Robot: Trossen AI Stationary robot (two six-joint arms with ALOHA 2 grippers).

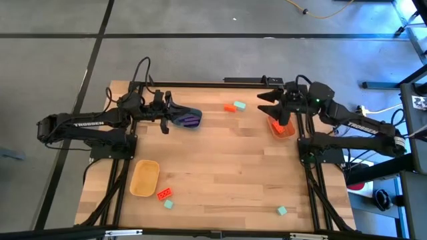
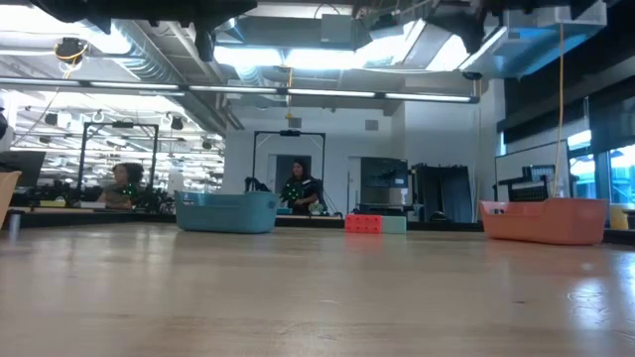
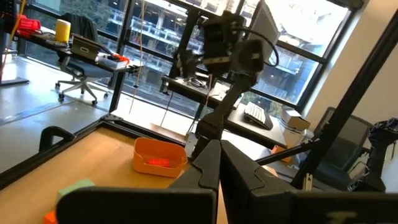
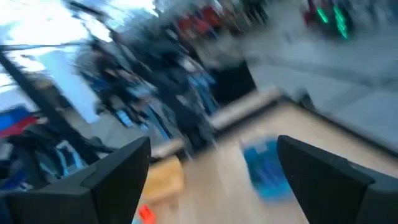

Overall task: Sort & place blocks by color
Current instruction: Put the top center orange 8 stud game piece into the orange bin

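Note:
An orange-red block (image 1: 229, 107) and a mint-green block (image 1: 240, 105) lie together at the table's far middle. Another orange-red block (image 1: 164, 194) and mint-green block (image 1: 169, 204) lie beside the yellow tub (image 1: 145, 178), and one mint-green block (image 1: 282, 211) lies near the front right. Purple blocks (image 1: 191, 121) sit in the blue tub (image 1: 189, 119). An orange-red block (image 3: 157, 162) lies in the orange tub (image 1: 282, 127). My left gripper (image 1: 172, 113) hovers shut, with nothing in it, at the blue tub's left. My right gripper (image 1: 269, 105) is raised above the orange tub, open, nothing between its fingers.
The three tubs stand apart: blue at the far left, orange at the far right, yellow at the near left. Bare wood lies across the middle and near right of the table (image 1: 227, 167). In the low view, people show in the room beyond the table.

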